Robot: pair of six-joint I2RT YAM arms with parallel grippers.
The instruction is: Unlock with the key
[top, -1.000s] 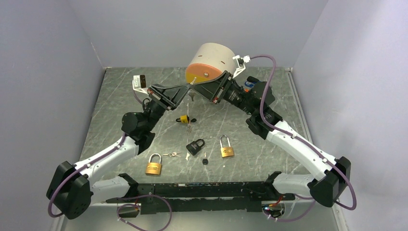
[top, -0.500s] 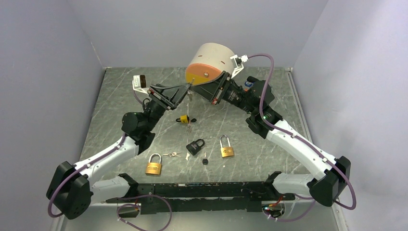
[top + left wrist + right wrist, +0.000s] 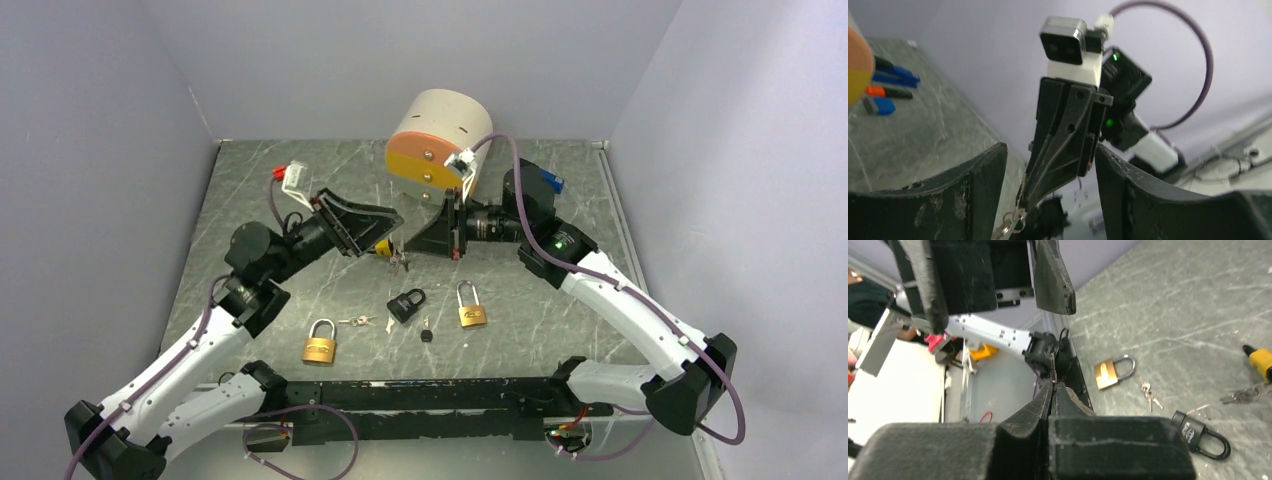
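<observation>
Your right gripper [image 3: 1052, 390] is pressed together. It pinches a key [image 3: 1053, 366] at its tip, and the thin metal sticks out past the fingers. In the left wrist view, a little bunch of keys [image 3: 1010, 222] hangs down from that tip.

Your left gripper [image 3: 392, 230] is spread wide and holds nothing. It points to the right, at the right gripper, which points to the left. The two tips are very near each other, up above the middle of the counter [image 3: 250, 200]. From the left wrist camera you see the right gripper in the gap between the two left fingers [image 3: 975, 192].

Just under the tips, a small yellow padlock [image 3: 382, 246] lies on the counter. Nearer to you, a black padlock [image 3: 405, 303] lies in the middle. A brass padlock [image 3: 470, 310] lies to its right, and a second brass padlock [image 3: 320, 345] lies to its left. All three have their loops pushed in. Loose keys [image 3: 358, 321] lie between the black padlock and the second brass padlock. A black key [image 3: 427, 335] lies just near of the black padlock.

At the far side stands a big round drum [image 3: 440, 130] with an orange and yellow face. Some markers [image 3: 540, 180] lie to its right.
</observation>
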